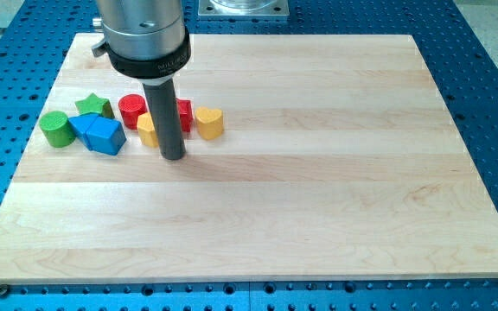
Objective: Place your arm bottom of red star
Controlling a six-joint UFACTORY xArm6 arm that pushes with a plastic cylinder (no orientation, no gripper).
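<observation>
The red star (182, 113) lies near the view's top left, mostly hidden behind my rod; only its right part shows. My tip (172, 157) rests on the board just below the red star, slightly to its left. A yellow block (148, 130) is half hidden at the rod's left. A yellow heart (209, 123) lies to the star's right. A red cylinder (132, 111) sits to the star's left.
A green star (95, 107), a green cylinder (56, 128) and two touching blue blocks (100, 134) cluster at the view's left. The wooden board (318, 190) sits on a blue perforated table.
</observation>
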